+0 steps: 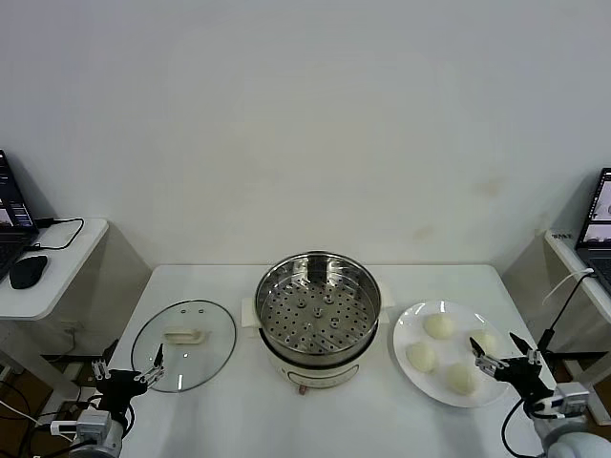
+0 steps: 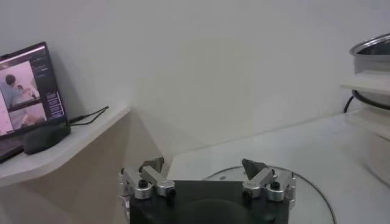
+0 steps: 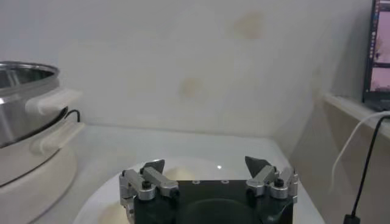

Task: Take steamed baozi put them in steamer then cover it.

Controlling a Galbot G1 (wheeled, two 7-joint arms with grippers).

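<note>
White table (image 1: pixel 239 420) against a bare wall. I see the steamer (image 1: pixel 317 305) at the centre with nothing in it, four steamed baozi (image 1: pixel 438 325) on a white plate (image 1: pixel 410 380) to its right, glass lid (image 1: pixel 183 344) flat to its left. My left gripper (image 1: pixel 129 368) sits by the lid, right gripper (image 1: pixel 502 356) by the plate, both spread wide, holding nothing.

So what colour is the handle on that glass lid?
Cream-white, the handle on the clear glass lid; the head view shows it best.
</note>
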